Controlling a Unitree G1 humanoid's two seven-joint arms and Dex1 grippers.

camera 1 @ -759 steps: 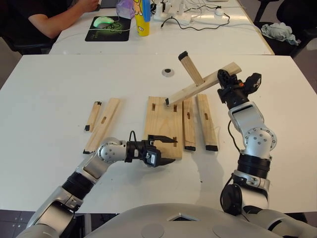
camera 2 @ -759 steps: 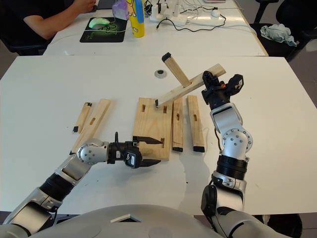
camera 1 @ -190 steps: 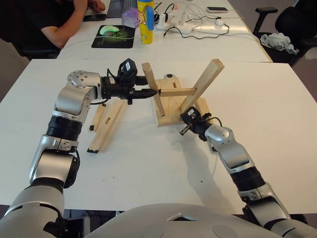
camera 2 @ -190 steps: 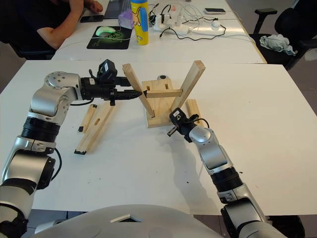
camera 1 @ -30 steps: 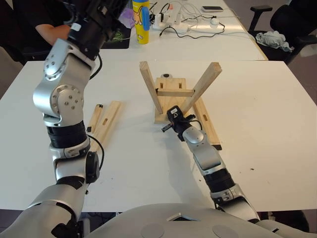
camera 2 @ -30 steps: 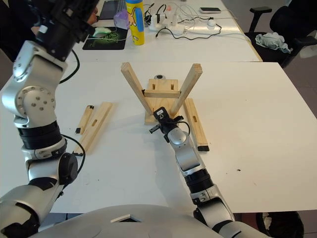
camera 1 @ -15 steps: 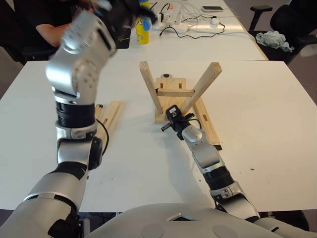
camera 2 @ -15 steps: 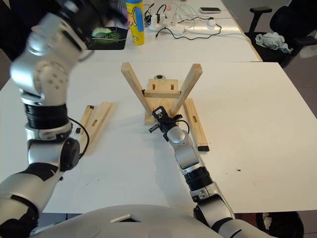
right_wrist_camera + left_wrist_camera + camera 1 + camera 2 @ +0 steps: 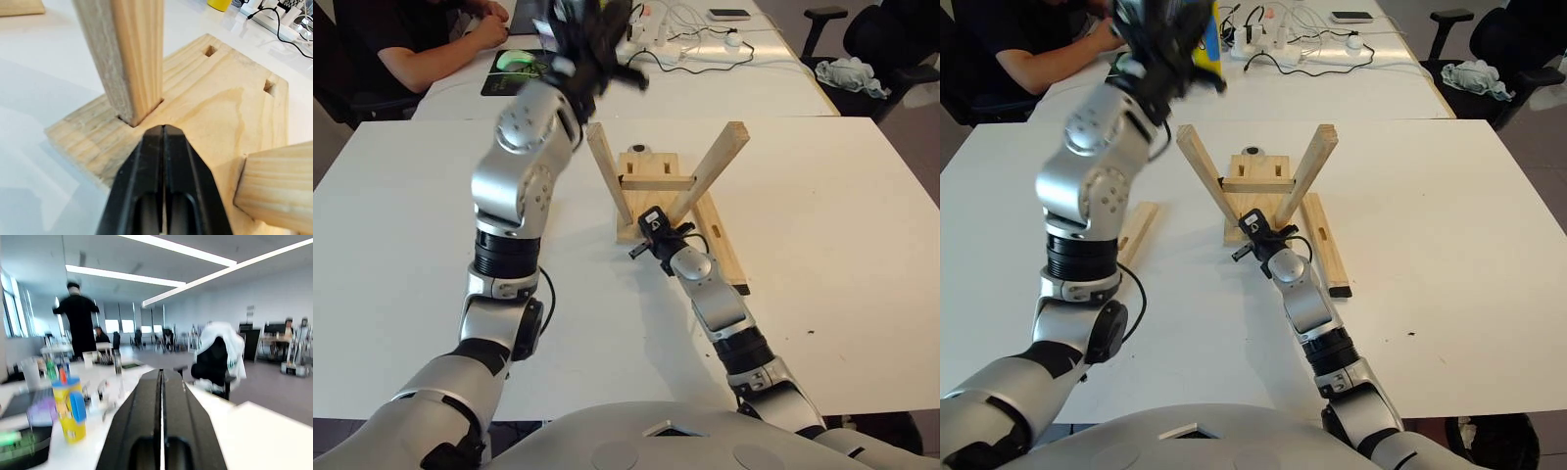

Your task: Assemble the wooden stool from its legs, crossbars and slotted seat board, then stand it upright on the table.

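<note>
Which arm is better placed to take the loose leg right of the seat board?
Right: the right hand is at the seat board, near that leg; the left hand is raised high.

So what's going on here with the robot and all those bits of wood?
The robot is putting together a wooden stool, upside down for now. The seat board lies flat on the white table, with two legs slanting up from its slots and a crossbar joining them. The right gripper is shut, low over the board by one leg's foot. The left gripper is shut and raised high, holding nothing. A loose slotted piece lies beside the board.
</note>
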